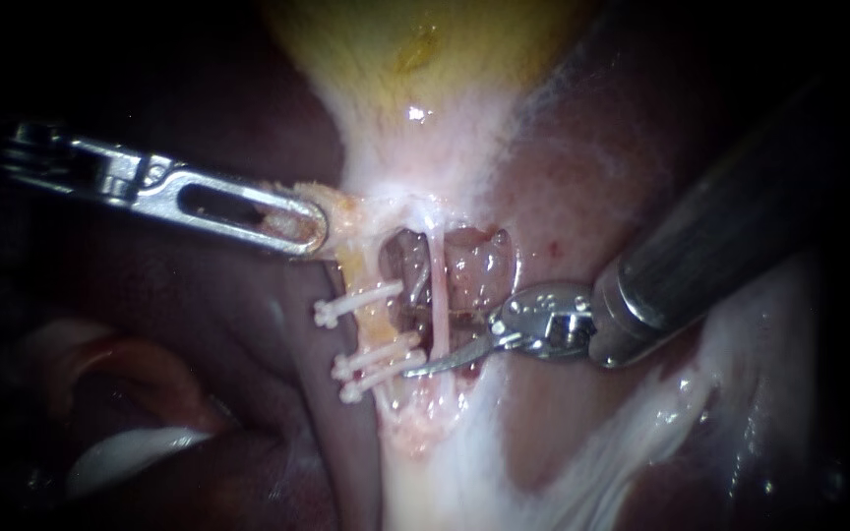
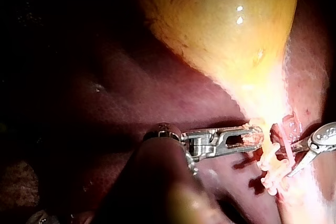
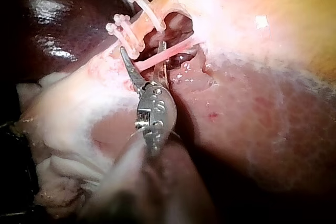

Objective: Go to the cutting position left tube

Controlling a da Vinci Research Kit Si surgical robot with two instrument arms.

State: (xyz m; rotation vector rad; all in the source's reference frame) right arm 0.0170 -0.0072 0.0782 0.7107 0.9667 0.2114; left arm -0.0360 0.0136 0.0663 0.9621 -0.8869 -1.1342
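- Left instrument point(image 1: 312, 228), seen through the endoscope, has its jaws clamped together on a tissue flap point(image 1: 342, 210) at the narrow end of the gallbladder point(image 1: 415, 59).
- Same view: the left tube point(image 1: 377, 323) is the yellowish strand running away from that narrow end, with dark liver point(image 1: 248, 393) beside it. Three white clips point(image 1: 371, 295) cross it. One sits nearer the gallbladder and two sit close together farther from it, with a bare stretch of tube between.
- Same view: a thin pink tube point(image 1: 438, 295) also runs away from the gallbladder, just beside the left tube. The right instrument point(image 1: 429, 356) points its blades toward both tubes. One blade tip lies just beside the ends of the two clips farther from the gallbladder.
- Left wrist view: the left instrument point(image 2: 254, 136) has its jaws closed on the flap, right at the narrow end of the gallbladder point(image 2: 220, 30). The clips point(image 2: 270, 174) lie just ahead of the jaws, farther from the gallbladder, and the right instrument comes in from beyond them.
- Right wrist view: the right instrument point(image 3: 143, 50) has its blades standing apart, with a clear gap between them. The thin pink tube point(image 3: 173, 48) crosses that gap, but I cannot tell whether it touches either blade.
- Same view: one blade tip is just beside the two clips point(image 3: 147, 10) farther from the gallbladder point(image 3: 294, 3). The left tube point(image 3: 138, 25) lies outside the blades, next to that tip.
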